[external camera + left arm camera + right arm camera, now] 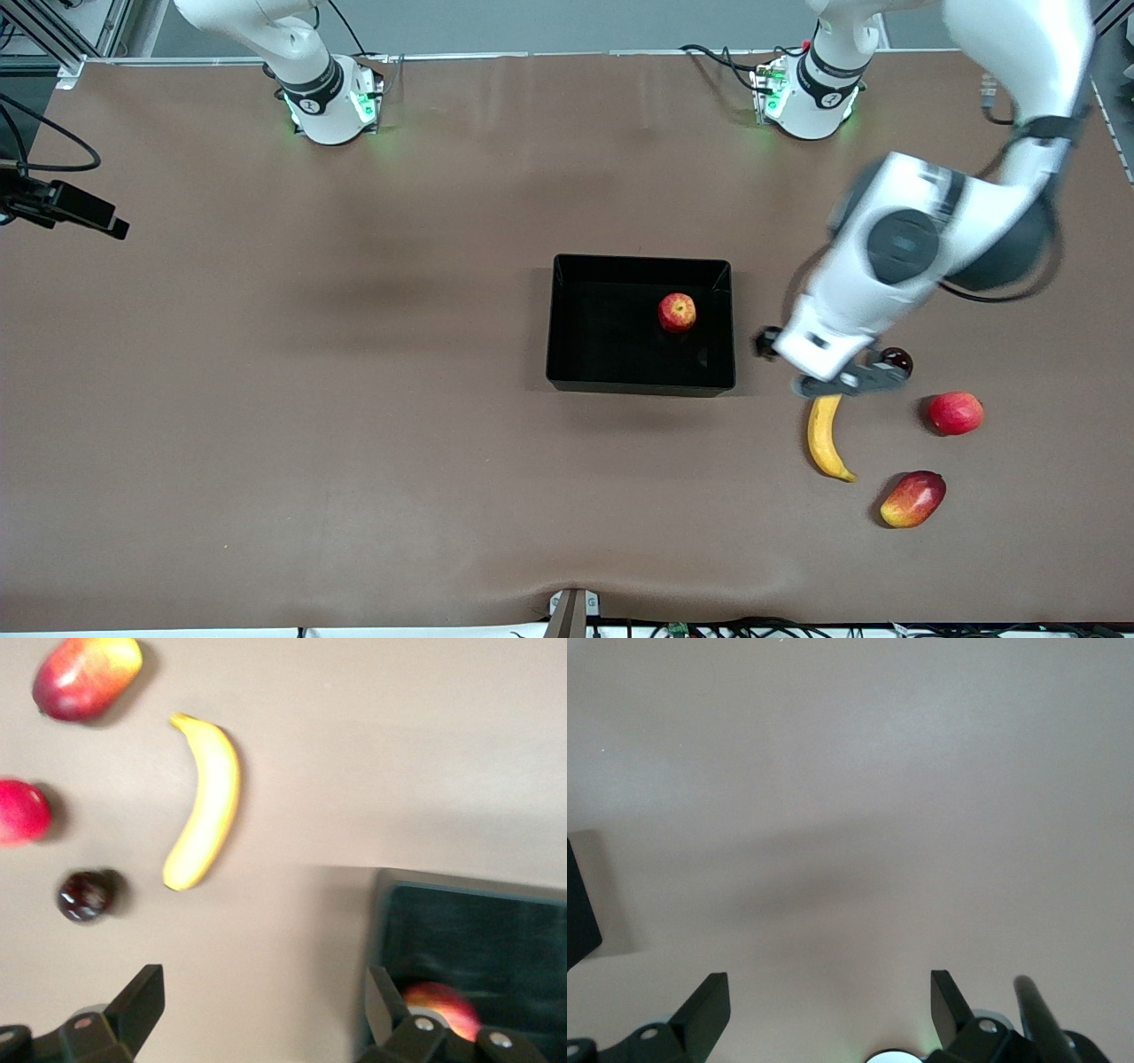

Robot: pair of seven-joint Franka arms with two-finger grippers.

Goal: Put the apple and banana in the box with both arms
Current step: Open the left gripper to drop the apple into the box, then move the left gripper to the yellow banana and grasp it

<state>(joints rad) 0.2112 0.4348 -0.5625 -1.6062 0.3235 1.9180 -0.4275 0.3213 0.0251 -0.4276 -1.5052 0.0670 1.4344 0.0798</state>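
Left pincer (257, 1010) apart, empty | banana (826, 438) just beside | apple (677, 312) in box (567, 354)

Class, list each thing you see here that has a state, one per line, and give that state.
apple: resting inside the box
box: open-topped, holding only the apple
banana: lying on the table, outside the box
left hand: open, empty, over the table between banana and box
right hand: open, empty, over bare table
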